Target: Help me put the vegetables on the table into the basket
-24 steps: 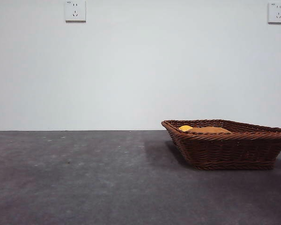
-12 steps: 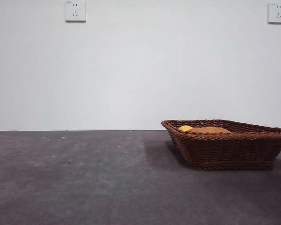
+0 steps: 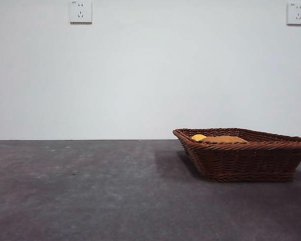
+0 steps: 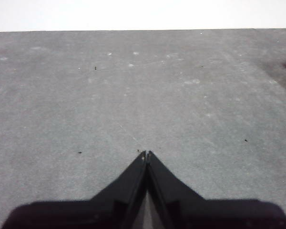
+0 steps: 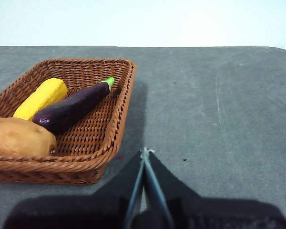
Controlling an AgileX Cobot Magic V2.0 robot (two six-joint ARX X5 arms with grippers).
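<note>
Inside basket [image 5: 115, 114]: three vegetables [image 5: 71, 109]; both jaws closed.

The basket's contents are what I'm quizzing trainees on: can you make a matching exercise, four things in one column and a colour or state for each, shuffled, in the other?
Things:
1. corn
2. eggplant
3. potato
4. right pincer

Colour or state:
A. orange-brown, lying at the basket's rim
B. shut, over bare table beside the basket
C. bright yellow, lying in the basket
D. dark purple with a green stem end

Pairs: 1-C, 2-D, 3-A, 4-B
</note>
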